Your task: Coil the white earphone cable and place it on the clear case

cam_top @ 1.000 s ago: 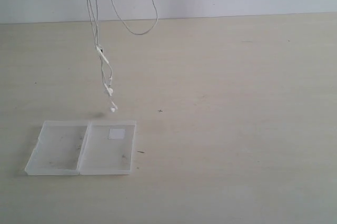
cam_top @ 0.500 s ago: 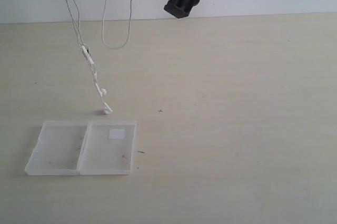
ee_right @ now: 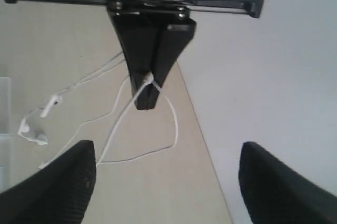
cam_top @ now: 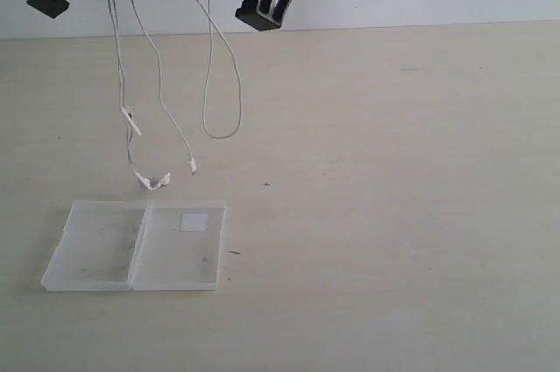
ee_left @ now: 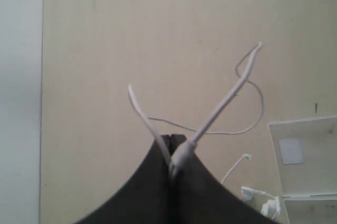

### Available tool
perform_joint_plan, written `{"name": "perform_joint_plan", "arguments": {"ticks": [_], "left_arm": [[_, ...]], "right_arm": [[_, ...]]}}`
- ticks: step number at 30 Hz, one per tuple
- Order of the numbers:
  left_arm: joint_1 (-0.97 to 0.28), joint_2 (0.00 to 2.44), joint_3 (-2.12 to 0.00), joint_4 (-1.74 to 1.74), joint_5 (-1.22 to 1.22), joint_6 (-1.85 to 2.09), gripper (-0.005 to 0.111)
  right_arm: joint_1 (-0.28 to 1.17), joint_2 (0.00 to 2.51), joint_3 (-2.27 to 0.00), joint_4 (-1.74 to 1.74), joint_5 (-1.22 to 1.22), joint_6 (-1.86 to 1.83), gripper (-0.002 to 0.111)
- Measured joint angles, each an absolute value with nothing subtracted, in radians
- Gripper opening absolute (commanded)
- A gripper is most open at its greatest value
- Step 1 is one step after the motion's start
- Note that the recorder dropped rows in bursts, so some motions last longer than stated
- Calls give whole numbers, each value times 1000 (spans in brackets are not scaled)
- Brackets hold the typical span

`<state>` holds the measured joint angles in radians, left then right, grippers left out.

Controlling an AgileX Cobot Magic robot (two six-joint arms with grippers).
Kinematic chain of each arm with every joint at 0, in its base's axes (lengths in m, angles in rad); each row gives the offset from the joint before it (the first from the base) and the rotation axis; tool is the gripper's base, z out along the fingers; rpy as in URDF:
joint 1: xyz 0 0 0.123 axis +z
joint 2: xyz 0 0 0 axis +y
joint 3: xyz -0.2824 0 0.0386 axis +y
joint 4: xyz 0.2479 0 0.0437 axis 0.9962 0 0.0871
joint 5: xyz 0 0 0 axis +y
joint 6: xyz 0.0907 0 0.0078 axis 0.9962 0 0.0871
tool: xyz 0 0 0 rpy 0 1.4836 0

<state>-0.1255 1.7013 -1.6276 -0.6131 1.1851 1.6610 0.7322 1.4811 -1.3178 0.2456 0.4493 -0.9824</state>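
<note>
My left hand (ee_left: 172, 140) pinches the cable (cam_top: 208, 83), its earbuds (cam_top: 154, 181) hanging near the case (cam_top: 96, 249); my right hand (ee_right: 166, 147) is spread, empty.

Bright, even light, faint shadows; the 2 wrist views look soft (exterior view sharper).

No text, brand, number or sign can be read anywhere. The white sticker (cam_top: 192, 221) on the clear case (cam_top: 96, 249) shows no legible print in any view.
</note>
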Motion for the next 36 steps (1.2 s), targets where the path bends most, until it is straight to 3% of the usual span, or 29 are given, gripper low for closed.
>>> {"name": "perform_joint_plan", "arguments": {"ticks": [11,18,36], "left_arm": [[-136,1701,-1628,-594,1171,1696,0],[-138,1701,-1628,-591,1169,1712,0],[-138,1701,-1628,-591,1169,1716,0]], "right_arm": [[732,1553,-1324,329,481,-1086,72],[732,1629,-1455,378,489,-1092,72],[732,1731,-1629,346,665,-1032,49]]}}
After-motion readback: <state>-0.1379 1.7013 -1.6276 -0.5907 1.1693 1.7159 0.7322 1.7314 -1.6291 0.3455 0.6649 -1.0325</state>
